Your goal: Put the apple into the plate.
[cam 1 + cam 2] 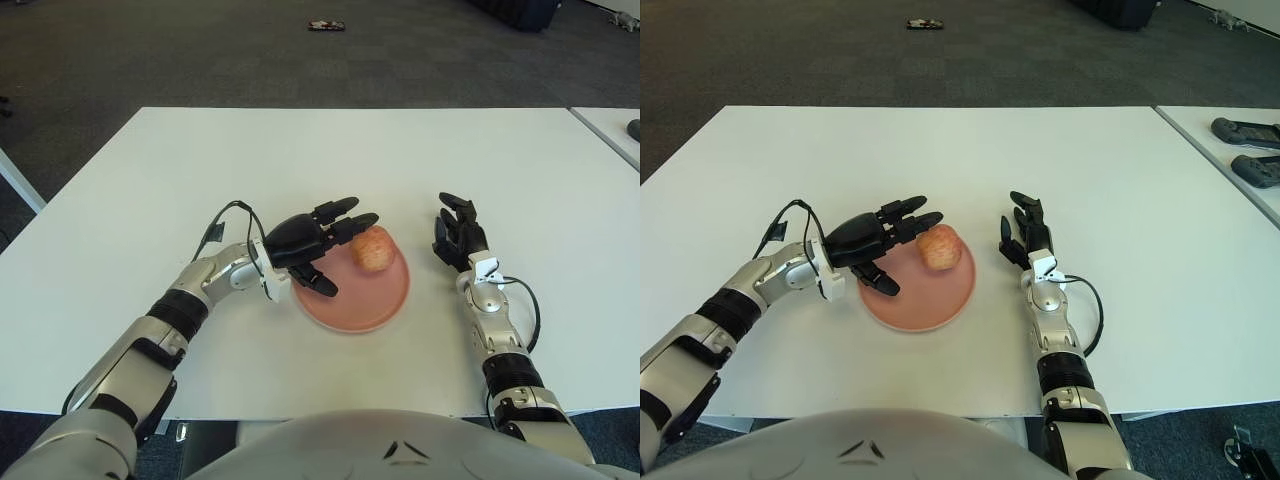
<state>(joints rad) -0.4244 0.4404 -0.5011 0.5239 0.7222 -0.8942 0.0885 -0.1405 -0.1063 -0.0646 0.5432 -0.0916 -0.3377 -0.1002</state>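
The step in hand was the release and retreat. The left hand (318, 243) hovered over the left edge of the plate (380, 300), its fingers spread and holding nothing, fingertips just beside the apple (372, 247). To finish well, that hand would want to draw back to its own left and slightly upward, so that no finger brushed the fruit and pushed it further. The lower finger reached over the plate's left rim, so a flat sideways drag might nudge the dish. Whether any fingertip was touching the apple was hard to tell from either eye; they looked barely apart.

The plate, a shallow pink dish on the white worktop (150, 170), held the apple alone. The fruit was toward the plate's far side, close to the rim rather than centred, apparently still rolling. By my judgement the task was all but complete.

The right hand (1024, 234) showed to the right of the plate, fingers loosely extended and empty.
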